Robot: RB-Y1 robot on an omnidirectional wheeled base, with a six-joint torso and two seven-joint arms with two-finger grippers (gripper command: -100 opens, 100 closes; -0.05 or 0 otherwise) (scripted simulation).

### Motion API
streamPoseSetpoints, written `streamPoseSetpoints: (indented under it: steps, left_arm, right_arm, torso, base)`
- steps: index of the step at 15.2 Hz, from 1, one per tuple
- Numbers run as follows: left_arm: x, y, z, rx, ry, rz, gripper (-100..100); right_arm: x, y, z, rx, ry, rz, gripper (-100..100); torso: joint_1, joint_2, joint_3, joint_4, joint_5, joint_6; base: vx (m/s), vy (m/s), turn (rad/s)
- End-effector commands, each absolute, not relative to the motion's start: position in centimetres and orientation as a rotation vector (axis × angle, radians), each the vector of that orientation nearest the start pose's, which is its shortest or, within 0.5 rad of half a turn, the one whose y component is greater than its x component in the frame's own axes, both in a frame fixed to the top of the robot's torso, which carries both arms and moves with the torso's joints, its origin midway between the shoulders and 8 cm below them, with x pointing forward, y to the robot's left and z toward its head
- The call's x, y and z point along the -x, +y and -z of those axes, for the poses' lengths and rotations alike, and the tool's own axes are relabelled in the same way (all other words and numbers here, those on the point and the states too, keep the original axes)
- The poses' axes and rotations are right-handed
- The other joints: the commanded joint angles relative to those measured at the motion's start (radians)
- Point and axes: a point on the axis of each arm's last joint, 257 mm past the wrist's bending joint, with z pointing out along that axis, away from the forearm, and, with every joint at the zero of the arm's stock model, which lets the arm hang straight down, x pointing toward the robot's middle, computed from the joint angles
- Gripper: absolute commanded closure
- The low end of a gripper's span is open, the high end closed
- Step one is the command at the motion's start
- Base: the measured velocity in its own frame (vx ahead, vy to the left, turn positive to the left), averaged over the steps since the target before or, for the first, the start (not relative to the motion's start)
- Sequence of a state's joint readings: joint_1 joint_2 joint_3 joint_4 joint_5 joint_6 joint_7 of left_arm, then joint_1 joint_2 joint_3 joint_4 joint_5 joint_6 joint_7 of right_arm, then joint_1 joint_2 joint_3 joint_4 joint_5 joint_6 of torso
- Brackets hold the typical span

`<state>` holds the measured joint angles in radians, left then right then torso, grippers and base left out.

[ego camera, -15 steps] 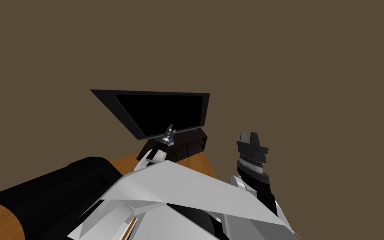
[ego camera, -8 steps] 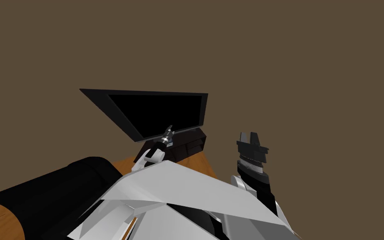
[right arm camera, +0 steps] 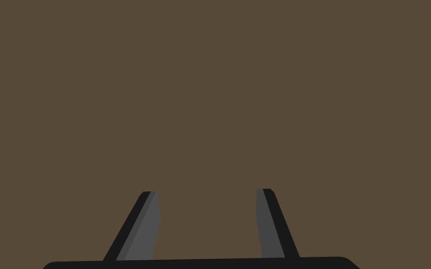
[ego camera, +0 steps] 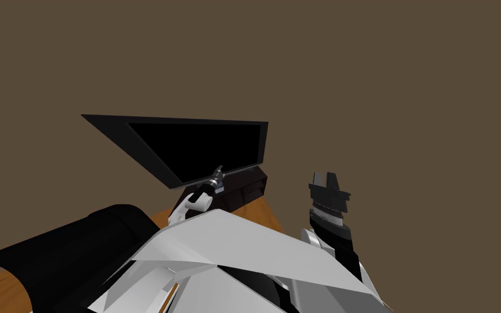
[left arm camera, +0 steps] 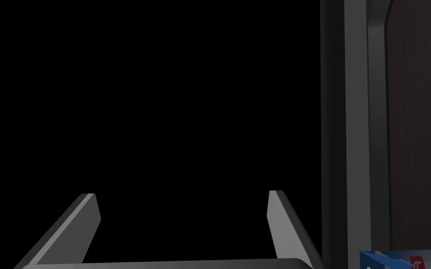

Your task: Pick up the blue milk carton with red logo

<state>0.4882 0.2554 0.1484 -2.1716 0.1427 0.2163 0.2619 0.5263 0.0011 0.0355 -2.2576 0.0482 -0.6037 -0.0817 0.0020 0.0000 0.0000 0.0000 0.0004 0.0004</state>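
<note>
A corner of the blue milk carton (left arm camera: 394, 260) with a red logo shows in the left wrist view, beside and just outside one finger of my left gripper (left arm camera: 182, 201). That gripper is open with nothing between its fingers and faces a black screen with a grey frame (left arm camera: 355, 116). From the head camera, the left gripper (ego camera: 218, 175) sits at the lower edge of the black screen (ego camera: 189, 144), above a dark brown cabinet (ego camera: 244, 190). My right gripper (ego camera: 325, 178) is raised to the right, open (right arm camera: 205, 196) and empty, before a flat brown surface.
An orange wooden floor (ego camera: 257, 214) lies in front of the dark cabinet. A large black rounded shape (ego camera: 59, 255) stretches across the lower left. Dark brown wood (left arm camera: 420, 121) stands beyond the screen's frame, behind the carton.
The screen has spread further left in the head view, so my viewpoint has shifted. My left gripper has drifted slightly left and lower along the screen's edge. The right arm is unmoved.
</note>
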Motion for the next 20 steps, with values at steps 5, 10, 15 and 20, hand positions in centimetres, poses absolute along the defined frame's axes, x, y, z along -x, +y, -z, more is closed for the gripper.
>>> streamPoseSetpoints:
  steps: [5,10,15,20]
  left_arm:
    - [-40.0,39.8,19.7,1.505,1.095,1.039,-100]
    - [-39.0,42.4,21.7,1.628,1.085,0.972,-100]
    - [-38.1,43.8,23.5,1.723,1.088,0.912,-100]
    - [-36.8,45.0,25.4,1.825,1.088,0.843,-100]
  right_arm:
    - [-33.1,-26.2,-2.5,-0.615,0.583,-1.391,0]
    - [-33.1,-26.2,-2.5,-0.615,0.583,-1.391,0]
    - [-33.1,-26.2,-2.5,-0.615,0.583,-1.391,0]
    - [-33.1,-26.2,-2.5,-0.615,0.583,-1.391,0]
  torso:
    - [0.000,0.000,0.000,0.000,0.000,0.000]
    - [0.001,0.000,0.000,0.000,0.000,-0.001]
    - [0.000,0.000,0.000,0.000,0.000,0.000]
    - [0.001,0.000,0.000,0.000,0.000,0.000]
  base:
    - [-0.008,0.024,-0.099]
    - [-0.011,0.034,-0.131]
    - [-0.010,0.027,-0.112]
    - [-0.010,0.027,-0.089]
